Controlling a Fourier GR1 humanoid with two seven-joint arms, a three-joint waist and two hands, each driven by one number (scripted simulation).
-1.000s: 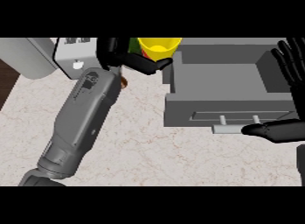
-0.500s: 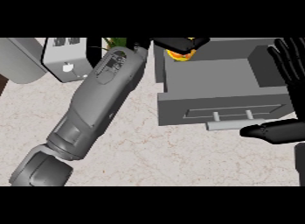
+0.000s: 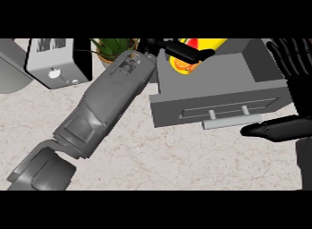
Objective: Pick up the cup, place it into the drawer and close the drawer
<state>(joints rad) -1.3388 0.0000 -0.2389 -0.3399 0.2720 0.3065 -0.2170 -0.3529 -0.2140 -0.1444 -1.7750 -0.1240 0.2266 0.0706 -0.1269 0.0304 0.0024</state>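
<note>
The yellow cup (image 3: 207, 44) with red and orange markings hangs over the back left corner of the open grey drawer (image 3: 214, 105). My left hand (image 3: 179, 50) is shut on the cup and hides much of it; its grey forearm runs up from the lower left. At the right edge my right hand (image 3: 297, 71) rests open with fingers up, beside the drawer's right wall. Its thumb lies just right of the drawer's bar handle (image 3: 234, 123).
A white boxy appliance (image 3: 52, 62) stands at the back left, with a grey object (image 3: 3, 67) further left. A green plant (image 3: 112, 47) sits behind my left forearm. The marble counter (image 3: 184, 161) stretches in front of the drawer.
My left arm has swung right with the cup, from left of the drawer to over its back left corner. The right hand has stayed put.
</note>
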